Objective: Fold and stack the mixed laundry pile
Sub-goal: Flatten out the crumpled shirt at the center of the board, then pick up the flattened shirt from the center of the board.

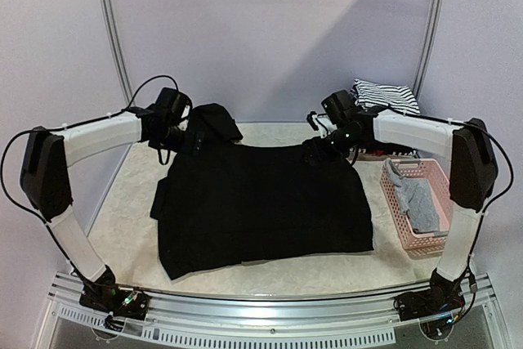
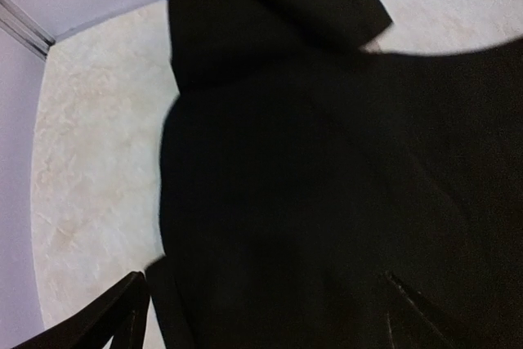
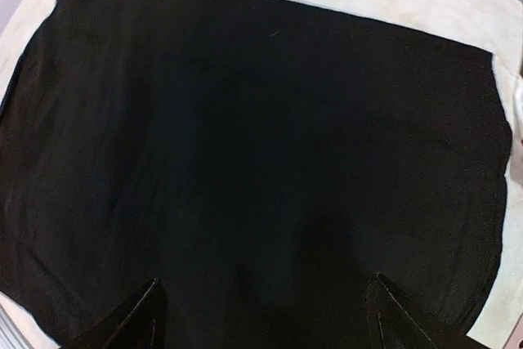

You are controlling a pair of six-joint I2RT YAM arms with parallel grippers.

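Well, both grippers have their jaws spread wide, with nothing caught between them. The left gripper (image 1: 189, 141) hangs low over the far left corner of the black garment (image 1: 261, 202). Its wrist view shows one finger (image 2: 122, 304) out over the pale table (image 1: 122, 218) and the other over the cloth. A bunched lump of the same black cloth lies just beside it (a sleeve or a hood, I can't tell which). The right gripper (image 1: 320, 151) sits over the garment's far right corner, and from its own camera there is only black fabric lying flat beneath the parted fingers (image 3: 147, 308).

The garment itself is spread across the middle of the table, fairly smooth, with a small flap sticking out on its left side.

Off to the right, close beside the garment's edge, stands the pink basket (image 1: 394, 217). A grey garment (image 1: 418, 202) is crumpled inside it. The striped garment (image 1: 384, 96) lies outside the basket, beyond it in the far right corner, partly behind the right arm.
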